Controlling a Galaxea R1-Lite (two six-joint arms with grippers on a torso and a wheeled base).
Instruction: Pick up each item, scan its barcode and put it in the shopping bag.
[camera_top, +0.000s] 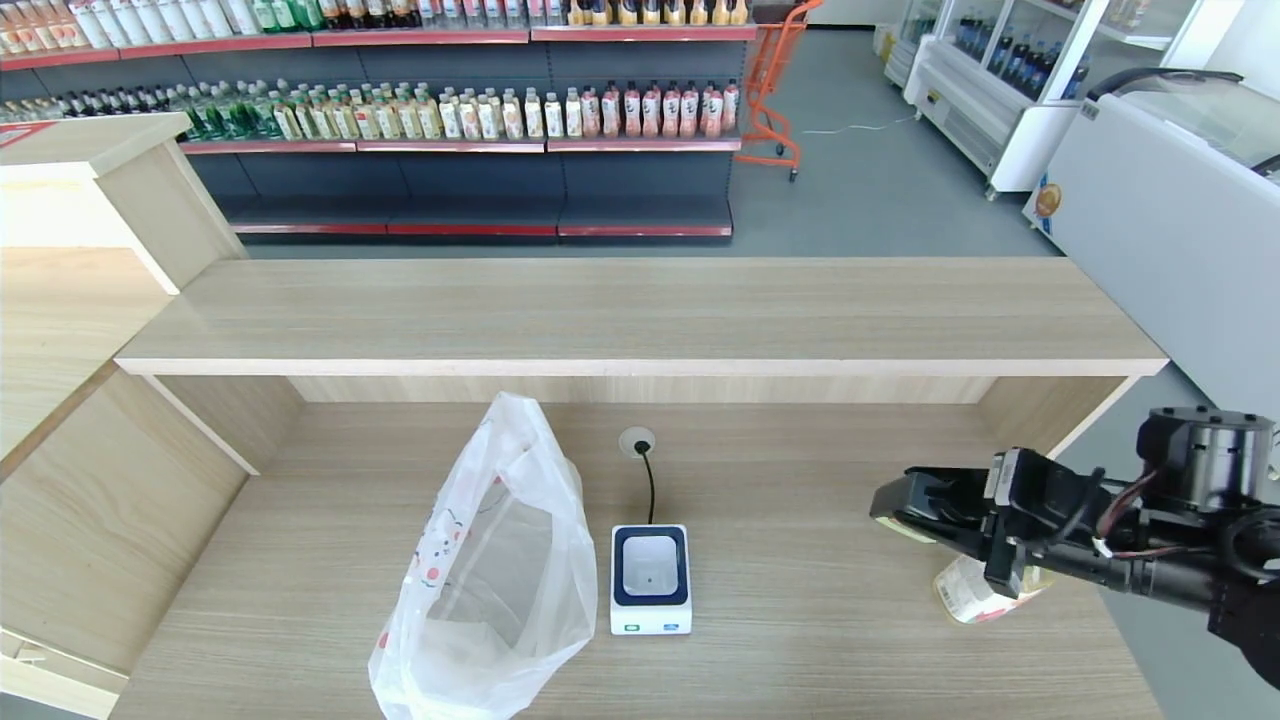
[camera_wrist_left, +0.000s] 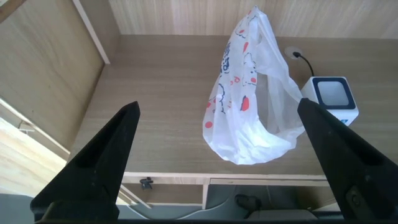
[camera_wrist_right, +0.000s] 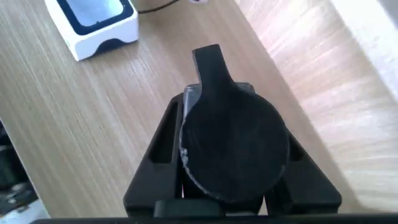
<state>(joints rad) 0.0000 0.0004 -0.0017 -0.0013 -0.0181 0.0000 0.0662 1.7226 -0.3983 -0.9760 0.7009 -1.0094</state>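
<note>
— Two grippers, then. State of the left gripper (camera_wrist_left: 219, 106)?

— Spread wide, nothing between the jaws. Shopping bag (camera_top: 490, 580) out ahead of them, well apart, standing on the counter (camera_top: 800, 650) with its mouth open upward. White and see-through, red and dark marks printed on one side.

— And beyond the bag from those jaws?

— Scanner (camera_top: 650, 578), just beside the bag on the side toward the robot's right, window facing up, black cable (camera_top: 650, 485) running from its back edge to a round port (camera_top: 637, 441) in the counter.

— Right gripper (camera_top: 905, 510)?

— Down over the bottle (camera_top: 970, 597), with something black between its jaws. Cannot tell whether clamped or loose.

— Bottle itself?

— Pale label, bottom apparently on the counter, near the counter's right end. Top half hidden under the wrist in the head view.

— Distance from that gripper to the scanner?

— Well apart, off toward the robot's left; bag farther off, on the scanner's far side.

— Anything past the counter?

— Shelves of bottles (camera_top: 450, 110), far beyond both grippers, across a grey floor.
</note>
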